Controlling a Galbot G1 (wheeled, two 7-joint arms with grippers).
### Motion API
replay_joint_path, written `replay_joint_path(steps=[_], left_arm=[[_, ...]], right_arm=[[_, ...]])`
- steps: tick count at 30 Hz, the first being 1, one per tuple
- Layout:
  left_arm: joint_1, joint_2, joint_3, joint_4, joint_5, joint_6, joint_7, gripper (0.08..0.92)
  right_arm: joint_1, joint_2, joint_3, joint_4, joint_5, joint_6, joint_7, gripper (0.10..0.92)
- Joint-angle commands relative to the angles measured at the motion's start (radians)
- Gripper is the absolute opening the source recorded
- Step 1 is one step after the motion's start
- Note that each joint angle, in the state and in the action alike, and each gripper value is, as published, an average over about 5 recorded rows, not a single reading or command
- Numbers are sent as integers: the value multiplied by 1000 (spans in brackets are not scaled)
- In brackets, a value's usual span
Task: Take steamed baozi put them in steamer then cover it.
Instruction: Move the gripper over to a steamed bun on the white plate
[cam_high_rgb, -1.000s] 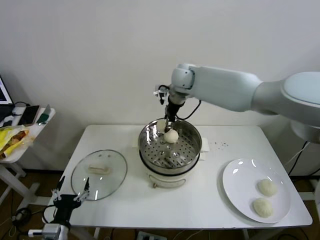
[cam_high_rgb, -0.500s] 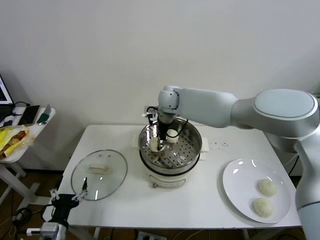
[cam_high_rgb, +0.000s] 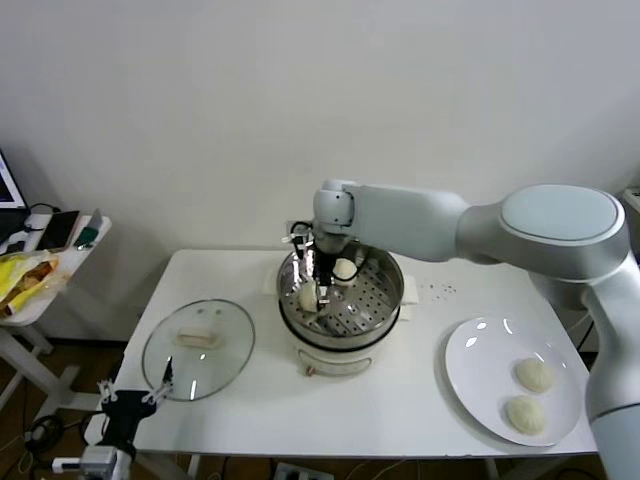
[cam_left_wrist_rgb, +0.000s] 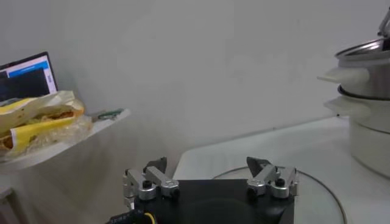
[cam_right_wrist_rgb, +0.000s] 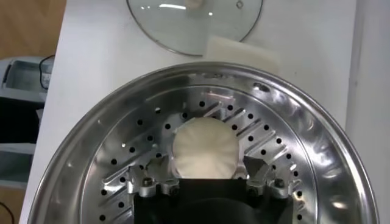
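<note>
The steamer (cam_high_rgb: 386, 297) stands at the table's middle, and its perforated floor fills the right wrist view (cam_right_wrist_rgb: 317, 152). Two baozi lie in it: one at the back (cam_high_rgb: 343, 268) and one at the left (cam_high_rgb: 306, 297). My right gripper (cam_high_rgb: 313, 288) is down inside the basket, open, with its fingers on either side of the left baozi (cam_right_wrist_rgb: 205, 148), which rests on the floor. Two more baozi (cam_high_rgb: 534, 374) (cam_high_rgb: 524, 414) lie on the white plate (cam_high_rgb: 470, 365). The cover (cam_high_rgb: 198, 347) lies flat on the table at the left. My left gripper (cam_high_rgb: 135, 395) is open and parked near the table's front left corner.
A side shelf (cam_high_rgb: 45, 270) with a yellow food packet (cam_high_rgb: 25, 275) stands at the far left. The wall runs close behind the steamer. The cover's rim (cam_left_wrist_rgb: 317, 182) and the cooker's side (cam_left_wrist_rgb: 365, 55) show in the left wrist view, beyond the left gripper (cam_left_wrist_rgb: 207, 165).
My right gripper has moved left and down into the steamer with a baozi, and that baozi now rests on the steamer's floor at the left. The left arm has moved slightly.
</note>
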Motion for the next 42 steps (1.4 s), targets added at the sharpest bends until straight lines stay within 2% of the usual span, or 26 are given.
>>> replay_joint_path(steps=[1, 7, 14, 21, 27, 34, 42], left_arm=[[-7, 0, 6, 4, 1, 1, 0, 823], [-12, 1, 9, 9, 2, 1, 0, 823], [-14, 0, 9, 14, -1, 2, 3, 823], [-12, -6, 1, 8, 6, 9, 2, 823], [-6, -25, -7, 1, 22, 14, 1, 823], [3, -46, -11, 3, 34, 12, 0, 823], [3, -56, -12, 9, 52, 12, 5, 823]], right_arm=[[157, -142, -12, 155, 6, 17, -25, 822], [306, -393, -65, 368, -36, 57, -47, 823], [358, -717, -138, 601, -208, 91, -66, 823], [165, -970, -89, 670, -447, 108, -82, 823], [-51, -1076, 12, 683, -581, 140, -111, 823], [-327, -1123, 190, 647, -707, 171, -128, 823], [-591, -1164, 426, 633, -781, 186, -145, 823]])
